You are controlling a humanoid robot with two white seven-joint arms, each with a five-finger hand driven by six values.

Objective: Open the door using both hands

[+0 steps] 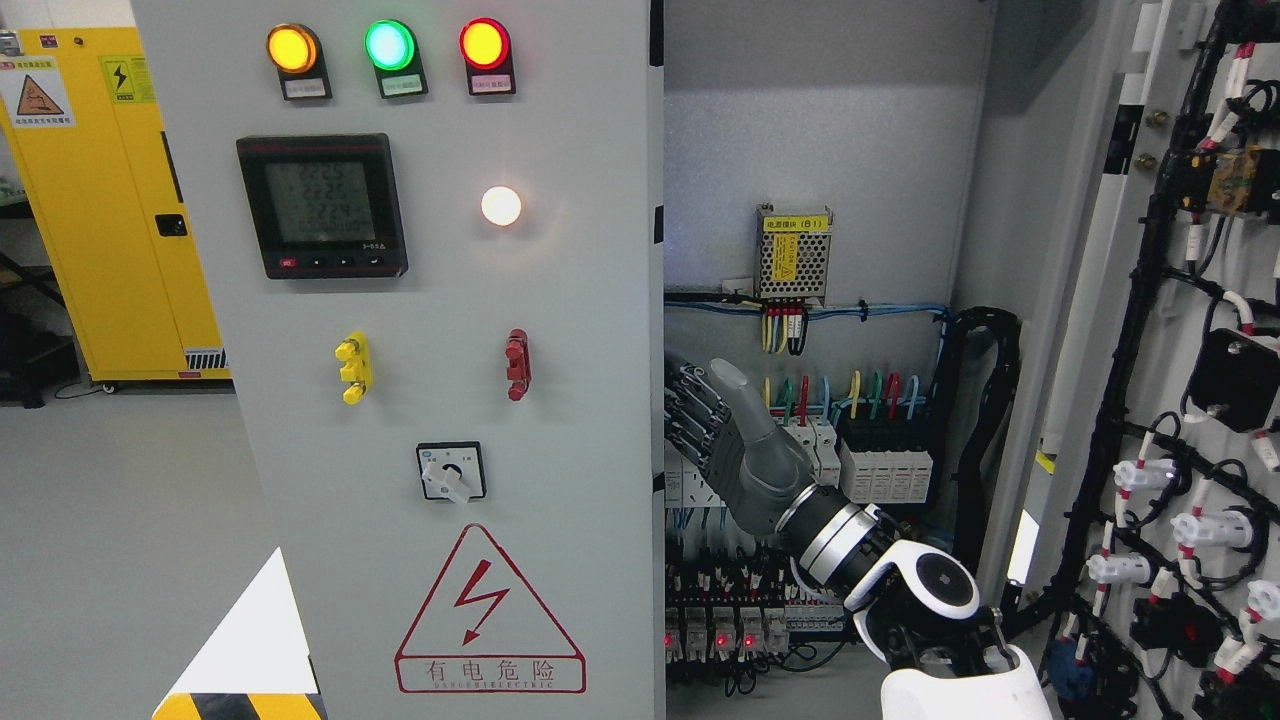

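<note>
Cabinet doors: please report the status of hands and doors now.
Right hand at the left door inner edge, fingers behind it. Left hand not in view. Right door swung open, left door closed. Wiring and breakers behind the hand.

door (560,420): painted metal, matt grey, smooth
lamps (389,45): glossy plastic, lit
meter (322,205): black plastic, shiny screen
right hand (728,440): dark matt plastic fingers, grey smooth palm shell
wrist (838,535): polished metal ring, glossy white casing
power supply (794,255): perforated bare metal, yellow paper label
wires (860,395): smooth coloured plastic sheath
</note>
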